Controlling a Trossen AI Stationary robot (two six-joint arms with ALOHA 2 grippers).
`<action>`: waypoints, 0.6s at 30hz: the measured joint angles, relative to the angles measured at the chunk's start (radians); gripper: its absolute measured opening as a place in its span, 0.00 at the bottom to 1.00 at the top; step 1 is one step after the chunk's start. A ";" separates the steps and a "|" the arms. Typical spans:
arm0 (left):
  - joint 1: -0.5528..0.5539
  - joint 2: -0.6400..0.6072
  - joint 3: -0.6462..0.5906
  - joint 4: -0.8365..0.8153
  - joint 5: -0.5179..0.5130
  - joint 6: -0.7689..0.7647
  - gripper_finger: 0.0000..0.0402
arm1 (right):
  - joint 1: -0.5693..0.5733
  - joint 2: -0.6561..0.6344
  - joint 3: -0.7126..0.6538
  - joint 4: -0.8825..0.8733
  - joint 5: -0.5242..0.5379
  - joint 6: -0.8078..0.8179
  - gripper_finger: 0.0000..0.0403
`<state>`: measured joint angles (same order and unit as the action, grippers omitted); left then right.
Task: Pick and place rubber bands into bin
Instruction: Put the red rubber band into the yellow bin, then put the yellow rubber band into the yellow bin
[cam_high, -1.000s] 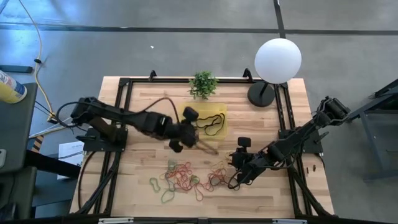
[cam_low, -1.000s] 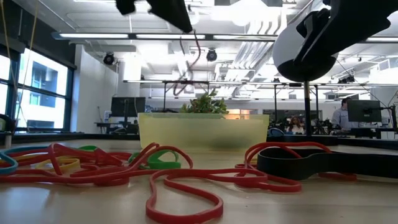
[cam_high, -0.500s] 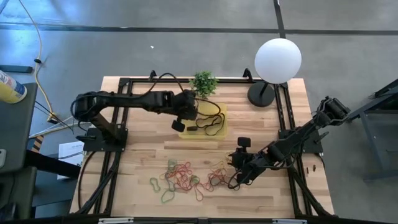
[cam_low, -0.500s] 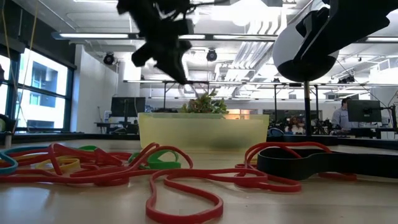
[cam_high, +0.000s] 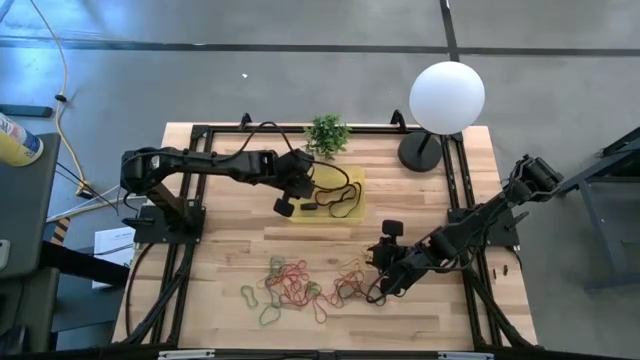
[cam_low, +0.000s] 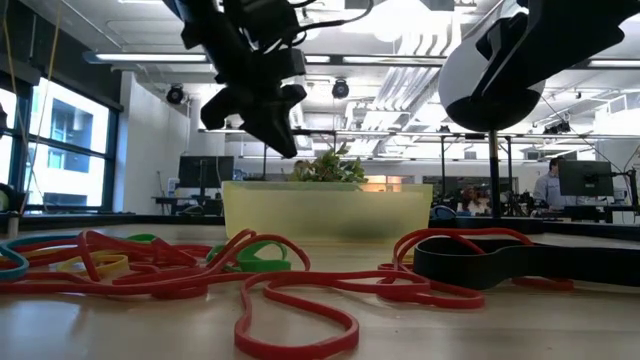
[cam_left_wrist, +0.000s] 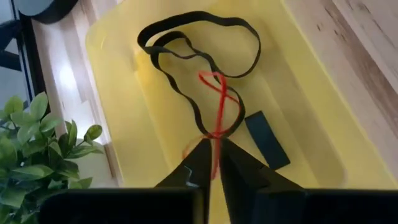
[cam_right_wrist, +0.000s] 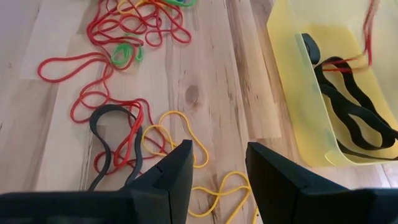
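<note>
One wooden table (cam_high: 230, 250) carries one yellow bin (cam_high: 350, 205) at its far middle, one potted plant (cam_high: 327, 134) and one globe lamp (cam_high: 446, 97) behind it. Two arms: the left gripper (cam_left_wrist: 215, 163), over the bin, pinches one red band (cam_left_wrist: 221, 106) above perhaps two black loops (cam_left_wrist: 186, 37). The right gripper (cam_right_wrist: 217, 163) hangs parted above the loose rubber bands (cam_high: 300, 285) at the near middle.

The table (cam_high: 230, 255) is pale, matt planked wood with visible grain. On it, the bin (cam_left_wrist: 118, 106) is smooth, translucent yellow plastic with a soft sheen. Beside the bin, the rubber bands (cam_right_wrist: 118, 43) look matt, thin and floppy.
</note>
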<state>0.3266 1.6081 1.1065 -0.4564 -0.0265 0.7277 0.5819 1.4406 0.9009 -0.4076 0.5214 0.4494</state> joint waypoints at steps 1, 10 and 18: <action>0.000 0.000 0.000 0.000 0.000 0.003 0.09 | 0.000 0.000 0.000 -0.002 0.000 0.008 0.35; 0.000 -0.005 0.000 -0.006 0.030 0.011 0.40 | 0.000 0.004 0.000 -0.118 -0.022 0.141 0.35; -0.072 -0.080 -0.003 -0.093 0.143 -0.002 0.49 | 0.001 0.117 0.000 -0.162 -0.056 0.174 0.35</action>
<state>0.2548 1.5282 1.1032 -0.5492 0.1169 0.7258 0.5825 1.5578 0.9012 -0.5697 0.4653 0.6239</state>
